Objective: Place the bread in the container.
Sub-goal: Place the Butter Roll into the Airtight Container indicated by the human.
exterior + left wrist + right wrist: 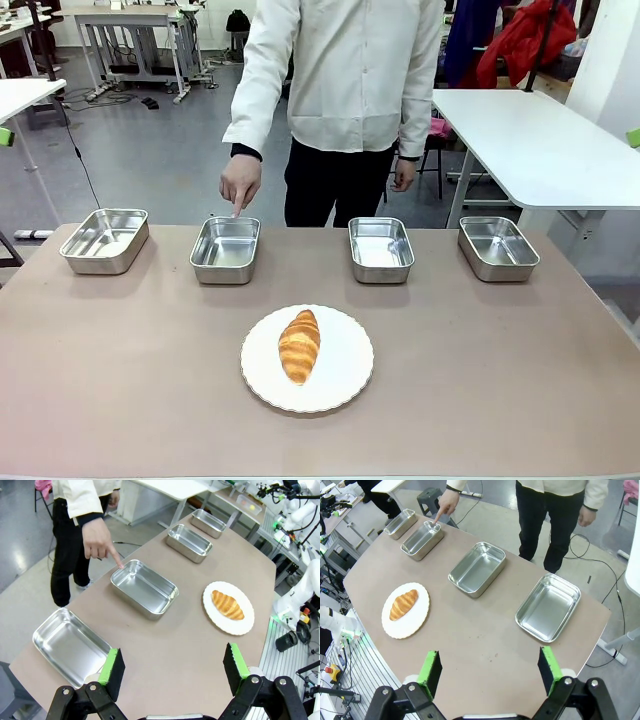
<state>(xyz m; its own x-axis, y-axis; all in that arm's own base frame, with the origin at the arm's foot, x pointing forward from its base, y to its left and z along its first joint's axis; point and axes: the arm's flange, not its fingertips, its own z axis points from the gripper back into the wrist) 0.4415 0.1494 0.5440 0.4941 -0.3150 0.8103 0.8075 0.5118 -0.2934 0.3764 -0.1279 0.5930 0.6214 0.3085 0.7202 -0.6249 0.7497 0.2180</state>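
Fingers (111, 669) of the left gripper (173, 666) stand wide apart, nothing between them, hanging over the table (175, 640) near its edge. The right gripper (489, 671) is spread the same way, empty, above bare tabletop.

From the front you get what neither wrist view gives squarely: four steel trays in one row along the far edge, with the bread (299, 345) lying lengthwise on a white plate (345, 365) at lower centre. The left wrist view shows better where the person's hand (100, 540) is aimed. Its forefinger is stretched down and the rest curled, tip at the middle of the far rim of the container (143, 587), second from the left in the front view. Whether the tip touches the rim I cannot tell. The right wrist view shows that tray at upper left, the bread at middle left.

Room is plentiful: bare table rings the plate, a clear strip lies between it and the row, and the other trays (381, 249) sit well apart from one another. All four are empty.

The person's other hand (404, 174) hangs loose by the hip.
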